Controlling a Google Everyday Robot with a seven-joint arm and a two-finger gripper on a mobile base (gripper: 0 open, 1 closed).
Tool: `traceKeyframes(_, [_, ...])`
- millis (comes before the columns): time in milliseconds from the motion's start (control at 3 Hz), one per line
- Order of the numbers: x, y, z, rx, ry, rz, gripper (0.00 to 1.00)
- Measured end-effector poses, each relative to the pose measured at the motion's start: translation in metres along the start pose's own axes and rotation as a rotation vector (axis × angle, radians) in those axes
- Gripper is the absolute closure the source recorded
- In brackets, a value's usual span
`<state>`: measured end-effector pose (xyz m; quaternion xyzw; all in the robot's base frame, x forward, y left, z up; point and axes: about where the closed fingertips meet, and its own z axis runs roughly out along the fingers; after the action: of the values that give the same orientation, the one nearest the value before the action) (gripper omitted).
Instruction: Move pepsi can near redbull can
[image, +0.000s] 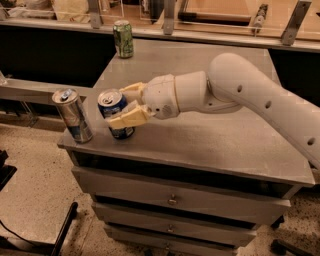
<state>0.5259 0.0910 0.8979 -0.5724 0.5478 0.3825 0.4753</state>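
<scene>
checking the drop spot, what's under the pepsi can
The cabinet top, near its front edge, beside the redbull can. The gripper is shut on the pepsi can; the can's base hides whether it touches the top.

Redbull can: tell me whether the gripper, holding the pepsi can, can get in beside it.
Probably yes. The gripper holds the pepsi can close beside the redbull can; only a narrow gap of table separates them.
</scene>
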Motion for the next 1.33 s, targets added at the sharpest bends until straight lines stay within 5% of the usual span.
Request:
traceKeyframes(667, [-0.004,-0.009,0.009,-0.025,-0.005,0.174,1.00])
traceKeyframes(1333, [-0.009,-0.023,-0.005,0.027,-0.196,0.209,0.59])
